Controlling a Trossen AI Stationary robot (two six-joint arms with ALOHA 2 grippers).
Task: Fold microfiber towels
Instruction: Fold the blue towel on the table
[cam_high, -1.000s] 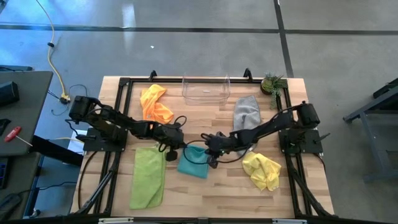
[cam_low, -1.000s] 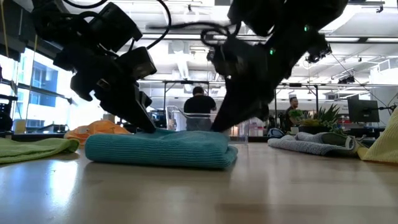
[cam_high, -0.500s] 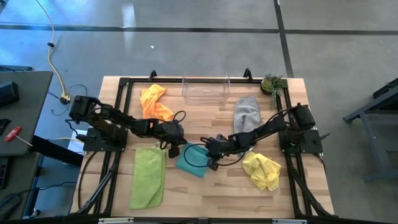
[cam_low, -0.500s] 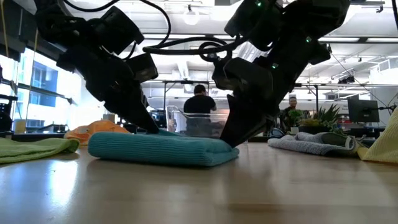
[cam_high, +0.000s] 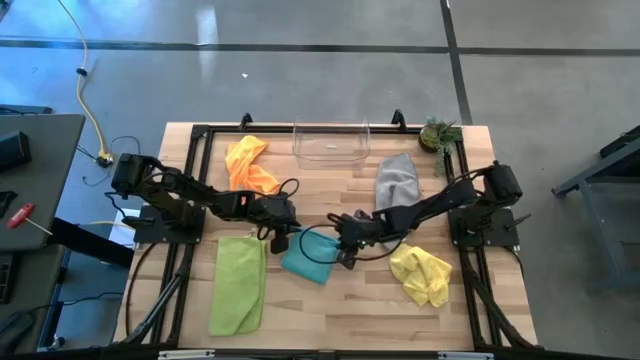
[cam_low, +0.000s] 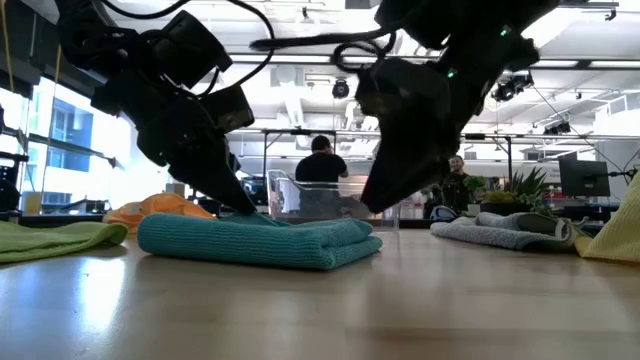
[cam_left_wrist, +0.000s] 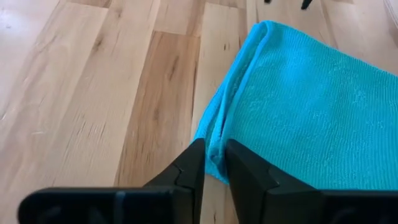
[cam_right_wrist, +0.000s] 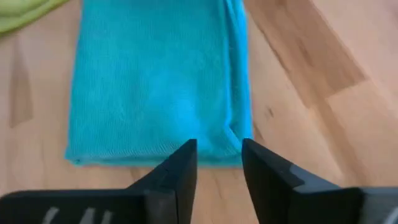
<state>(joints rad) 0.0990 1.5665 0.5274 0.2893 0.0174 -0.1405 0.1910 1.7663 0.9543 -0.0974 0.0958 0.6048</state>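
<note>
Teal cloth (cam_high: 309, 259) lies folded in the middle of the wooden surface (cam_high: 330, 310), between the lime green cloth (cam_high: 238, 285) on its left and the yellow cloth (cam_high: 421, 274) on its right. The orange cloth (cam_high: 249, 165) and grey cloth (cam_high: 396, 181) sit farther back, either side of the clear bin (cam_high: 331, 141).

The left gripper (cam_left_wrist: 212, 163) is at the teal cloth's far left corner, its fingers parted only a little with the folded edge between them. The right gripper (cam_right_wrist: 217, 154) is at the far right corner, open wider, the cloth edge in the gap but not pinched.

This looks like a re-grip to adjust the folded cloth. To let go well afterwards, both grippers should open fully before rising, so no layer catches and pulls the fold apart. Lifting straight up, rather than sideways, should keep the edges lined up. The left one looks the likelier to snag.
</note>
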